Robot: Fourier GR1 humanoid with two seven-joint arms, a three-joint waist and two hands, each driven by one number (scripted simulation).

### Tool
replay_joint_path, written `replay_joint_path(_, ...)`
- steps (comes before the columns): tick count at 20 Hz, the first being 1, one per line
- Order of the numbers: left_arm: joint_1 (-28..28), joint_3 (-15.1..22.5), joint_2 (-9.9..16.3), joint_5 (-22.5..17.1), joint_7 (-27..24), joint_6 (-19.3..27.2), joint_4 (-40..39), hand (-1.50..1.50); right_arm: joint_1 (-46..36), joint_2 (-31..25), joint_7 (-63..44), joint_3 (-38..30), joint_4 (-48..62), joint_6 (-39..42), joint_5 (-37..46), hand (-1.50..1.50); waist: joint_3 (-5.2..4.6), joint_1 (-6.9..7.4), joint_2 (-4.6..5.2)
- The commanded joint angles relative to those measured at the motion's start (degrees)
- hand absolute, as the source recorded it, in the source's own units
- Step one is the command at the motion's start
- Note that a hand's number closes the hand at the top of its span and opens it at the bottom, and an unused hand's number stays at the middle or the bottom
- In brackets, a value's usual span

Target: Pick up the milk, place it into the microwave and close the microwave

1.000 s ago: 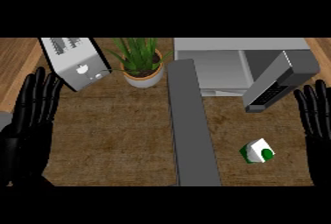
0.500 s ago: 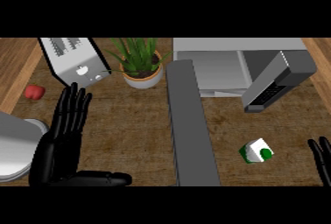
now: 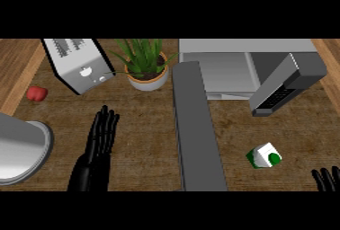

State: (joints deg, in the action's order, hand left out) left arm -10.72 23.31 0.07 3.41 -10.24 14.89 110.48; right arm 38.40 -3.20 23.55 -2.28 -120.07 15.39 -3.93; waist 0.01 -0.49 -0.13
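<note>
Right of the grey divider, tilted white-and-green milk; left hand flat, fingers straight.

Milk carton sits on the counter at about 4 o'clock, microwave with its door open up at 1. Left hand flat at 8, right hand fingertips peeking in at 5.
</note>
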Motion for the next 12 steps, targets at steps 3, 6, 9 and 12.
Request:
replay_joint_path(3,-0.5,11.9,-0.1,1.4,-5.8,10.9,-5.6,-1.5,0.3,0.1,6.2,-2.2,7.2,1.7,1.6,-1.5,0.0,0.12,0.07)
replay_joint_path(6,-1.6,9.6,-0.1,1.3,-4.5,9.6,-3.3,-1.5,1.5,1.4,13.8,-3.3,11.1,0.5,5.0,-1.5,0.0,0.14,0.03)
replay_joint_path(9,-4.5,9.6,1.0,2.0,-2.9,7.6,1.0,-1.5,-8.8,1.1,9.5,-5.6,18.5,-1.4,3.7,-1.5,0.01,0.66,0.08)
replay_joint_path(12,0.8,10.1,-0.1,-0.9,-6.3,11.5,-8.6,-1.5,-10.1,3.1,8.8,-3.7,19.6,-4.2,6.5,-1.5,-0.01,0.38,0.15)
